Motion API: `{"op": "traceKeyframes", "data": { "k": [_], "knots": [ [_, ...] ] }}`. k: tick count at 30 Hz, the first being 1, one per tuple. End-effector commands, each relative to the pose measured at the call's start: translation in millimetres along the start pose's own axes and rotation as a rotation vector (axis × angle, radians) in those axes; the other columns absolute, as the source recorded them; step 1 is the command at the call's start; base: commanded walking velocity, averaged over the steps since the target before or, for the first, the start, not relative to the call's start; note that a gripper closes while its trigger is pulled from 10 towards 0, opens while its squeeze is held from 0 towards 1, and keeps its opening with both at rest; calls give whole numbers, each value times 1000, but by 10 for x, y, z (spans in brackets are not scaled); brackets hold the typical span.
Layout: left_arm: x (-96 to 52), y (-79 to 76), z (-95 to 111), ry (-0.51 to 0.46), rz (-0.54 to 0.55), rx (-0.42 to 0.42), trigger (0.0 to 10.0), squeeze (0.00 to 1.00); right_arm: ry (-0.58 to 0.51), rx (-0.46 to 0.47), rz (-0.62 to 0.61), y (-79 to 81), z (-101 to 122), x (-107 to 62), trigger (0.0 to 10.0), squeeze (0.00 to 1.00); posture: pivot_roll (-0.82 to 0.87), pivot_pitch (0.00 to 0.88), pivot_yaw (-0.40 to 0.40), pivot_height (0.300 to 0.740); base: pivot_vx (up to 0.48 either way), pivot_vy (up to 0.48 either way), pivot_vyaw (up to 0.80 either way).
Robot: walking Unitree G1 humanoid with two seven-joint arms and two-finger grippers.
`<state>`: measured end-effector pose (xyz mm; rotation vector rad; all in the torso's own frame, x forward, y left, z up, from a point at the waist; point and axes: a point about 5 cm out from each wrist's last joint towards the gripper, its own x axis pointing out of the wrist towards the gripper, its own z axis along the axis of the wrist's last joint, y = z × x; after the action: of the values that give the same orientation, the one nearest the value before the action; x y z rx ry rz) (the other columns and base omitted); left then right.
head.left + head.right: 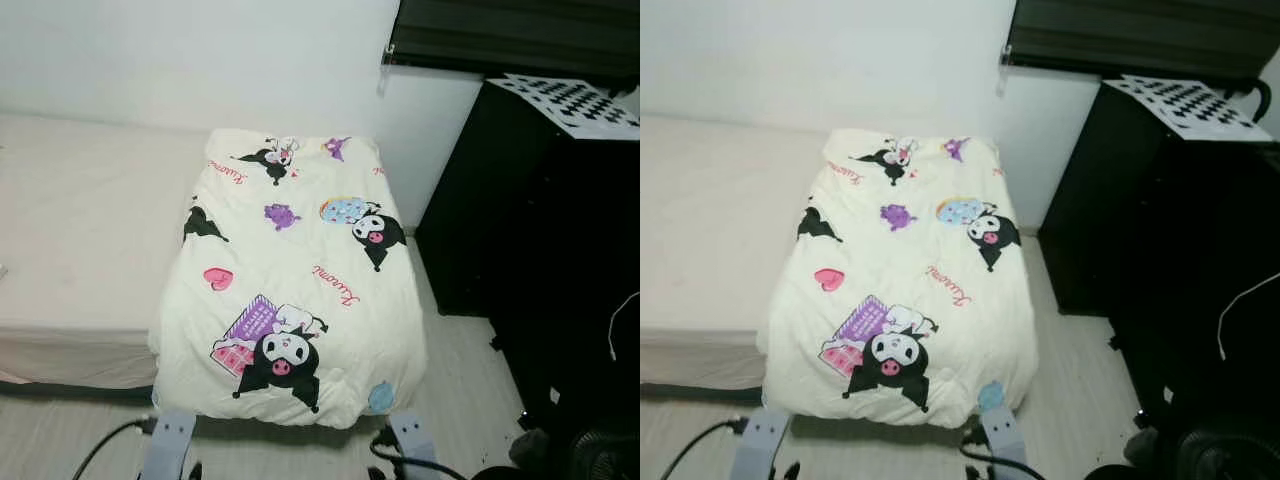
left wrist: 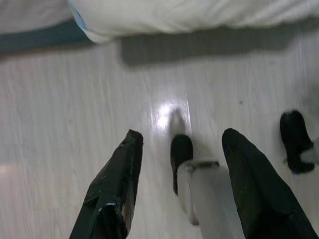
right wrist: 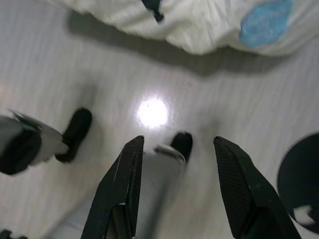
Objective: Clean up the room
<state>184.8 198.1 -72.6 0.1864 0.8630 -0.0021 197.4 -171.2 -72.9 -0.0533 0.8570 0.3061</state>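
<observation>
The folded cartoon-print quilt [image 1: 290, 275] lies on the bed [image 1: 80, 230] straight ahead, its long axis running away from the robot, while the left gripper [image 2: 182, 144] and right gripper [image 3: 174, 149] hang spread wide and empty over the floor [image 2: 65, 114], about equally near its front edge.

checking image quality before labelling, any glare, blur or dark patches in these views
Left wrist view: a glare spot on the pale wood-look floor, with streaky motion blur. Right wrist view: a brighter glare spot, soft focus. Eye views: the cream cartoon-print quilt is evenly lit and sharp; the black cabinet loses detail in shadow.
</observation>
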Motion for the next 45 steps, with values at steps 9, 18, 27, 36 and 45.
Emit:
{"op": "traceKeyframes", "data": {
  "k": [9, 18, 27, 36, 45],
  "knots": [
    [-7, -136, -90, -21, -62, -7, 10000, 0, 25, -14, -137, -123, -124, -55, 10000, 0, 48, 0, -68, 740, 0, 0, 0],
    [2, -95, -96, -29, -23, -23, 10000, 0, -8, 50, -166, -114, -82, -40, 10000, 0, 31, 0, -52, 740, 0, 0, 0],
    [33, -86, 0, -53, 8, -44, 10000, 0, -11, 21, -158, -129, -40, -32, 10000, 0, 26, 0, -61, 740, 0, 0, 0],
    [48, -99, 65, -78, 12, -31, 10000, 0, -9, 14, -152, -98, -50, -25, 10000, 0, 42, 0, -68, 740, 0, 0, 0],
    [48, -93, 69, -82, 23, -35, 10000, 0, -13, 9, -141, -47, -33, -5, 10000, 0, 50, 0, -72, 740, 0, 0, 0]
  ]
}}
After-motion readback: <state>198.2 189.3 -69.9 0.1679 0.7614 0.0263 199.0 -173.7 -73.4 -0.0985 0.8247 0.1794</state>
